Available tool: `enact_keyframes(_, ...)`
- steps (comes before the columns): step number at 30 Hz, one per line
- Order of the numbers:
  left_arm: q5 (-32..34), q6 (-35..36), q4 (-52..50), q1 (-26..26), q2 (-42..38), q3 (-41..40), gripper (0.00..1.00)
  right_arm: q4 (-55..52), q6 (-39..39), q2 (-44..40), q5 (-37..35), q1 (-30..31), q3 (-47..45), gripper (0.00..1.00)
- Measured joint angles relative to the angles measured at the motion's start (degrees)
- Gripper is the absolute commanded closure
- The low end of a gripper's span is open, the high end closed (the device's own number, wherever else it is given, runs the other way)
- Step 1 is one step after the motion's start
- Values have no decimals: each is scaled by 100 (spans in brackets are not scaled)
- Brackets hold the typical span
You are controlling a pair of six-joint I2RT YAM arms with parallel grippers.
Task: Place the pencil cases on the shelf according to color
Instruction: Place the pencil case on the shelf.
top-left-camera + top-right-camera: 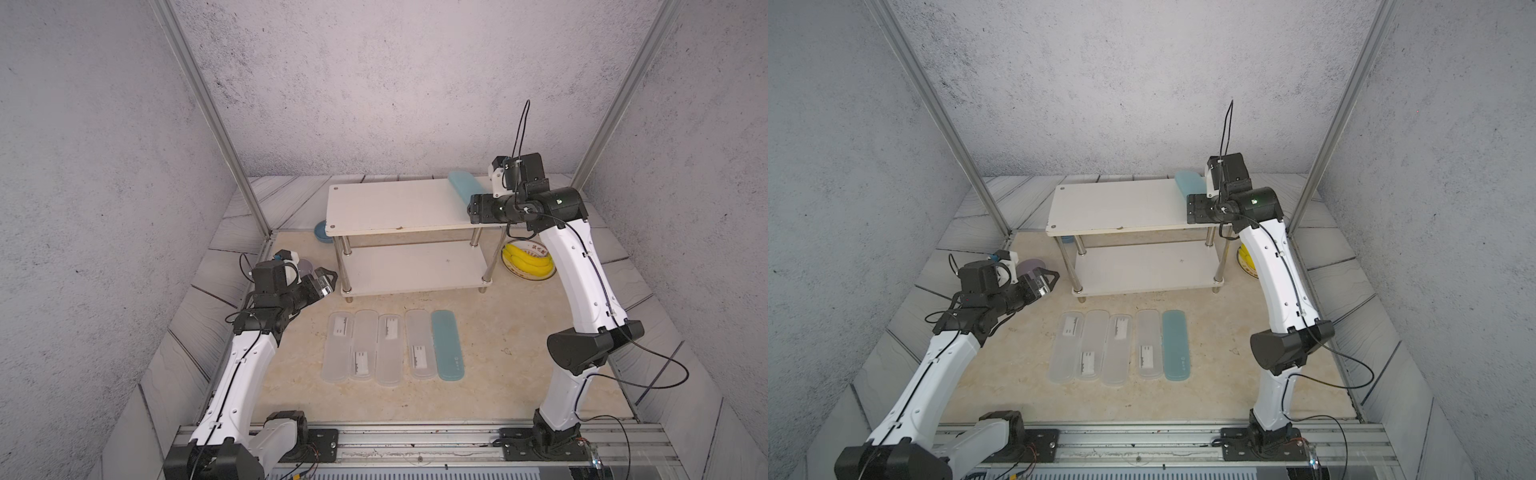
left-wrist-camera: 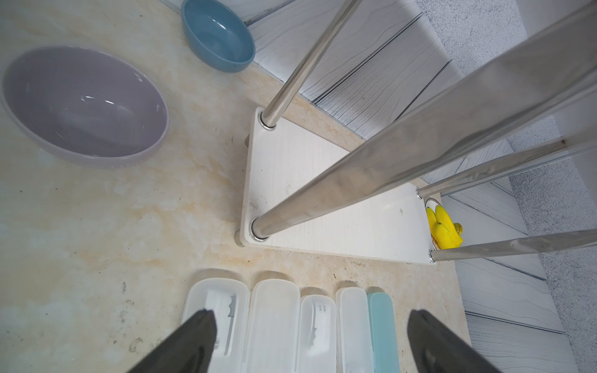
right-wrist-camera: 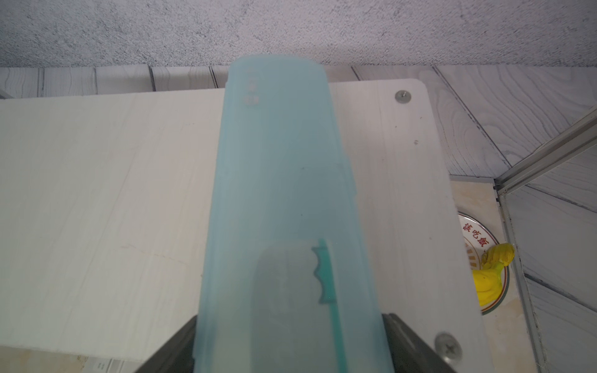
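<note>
- Teal plastic marks the job in hand: one teal case (image 3: 284, 193) lies flat across the top board of the shelf (image 1: 395, 203), near its right end. Its far tip reaches past the board's rear edge.
- Your right pincer (image 3: 290, 318) straddles the near end of that case, one jaw at each long side. The jaws sit right at the case's edges, so you cannot tell whether they clamp it or only flank it.
- I judge this to be the put-down of a teal case. Setting it at the right end seems meant to leave room for its twin alongside.
- That second teal case (image 1: 448, 345) lies on the counter (image 1: 519, 374), in front of the shelf's front edge. It closes the right end of a row with the four frosted white cases (image 1: 388, 349), all pointing toward the shelf, which suits end-on picks.
- The lower board (image 1: 415, 266) is bare, likely reserved for the white ones.
- Your left pincer (image 2: 311, 311) hangs wide and empty above the counter beside the shelf's left end, clear of the grey bowl (image 2: 84, 106).
- Mind the overhang at the rear edge when you draw the right arm back.
</note>
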State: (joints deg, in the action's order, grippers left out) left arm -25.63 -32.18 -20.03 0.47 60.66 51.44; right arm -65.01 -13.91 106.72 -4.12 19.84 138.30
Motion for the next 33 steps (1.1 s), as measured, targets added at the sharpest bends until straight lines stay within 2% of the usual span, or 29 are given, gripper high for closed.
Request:
enact_keyframes(11, 52, 129, -50, 0, 0, -76, 1, 369, -2, -728, 42, 0, -879, 7)
enact_keyframes(21, 79, 229, -96, 0, -4, -76, 1, 483, -22, -730, 50, 2, -1067, 9)
enact_keyframes(24, 87, 256, -122, 0, -46, -96, 1, 422, 74, -898, -131, 0, -1086, 15)
enact_keyframes(31, 103, 264, -146, 0, -136, -192, 1, 160, 262, -2017, -289, 0, -1812, 57)
enact_keyframes(33, 105, 262, -151, 0, -138, -201, 1, 136, 240, -2345, -173, 0, -2210, 61)
